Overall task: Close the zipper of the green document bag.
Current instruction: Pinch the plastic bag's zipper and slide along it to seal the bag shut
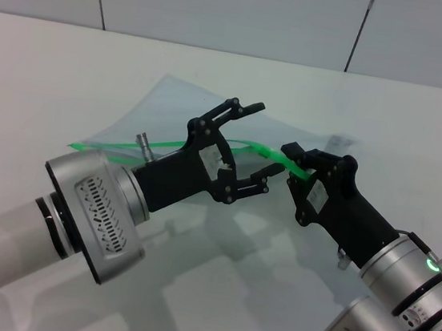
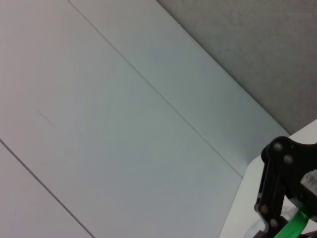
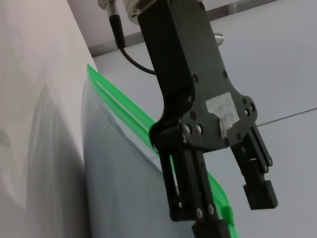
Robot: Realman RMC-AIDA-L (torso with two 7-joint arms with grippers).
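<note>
The green document bag, a translucent pale pouch, is lifted off the white table with its bright green zipper running along the raised edge. My left gripper stands open, one finger above and one below the zipper strip, not clamping it. My right gripper is shut on the zipper's green right end. Whether it holds the slider tab is hidden by its fingers. The right wrist view shows the left gripper spread wide, the zipper passing behind it, and the bag below.
The white table stretches around the bag, with a panelled wall behind it. A metal connector sticks out at the left wrist, close to the green strip. Both forearms cross the table's near half.
</note>
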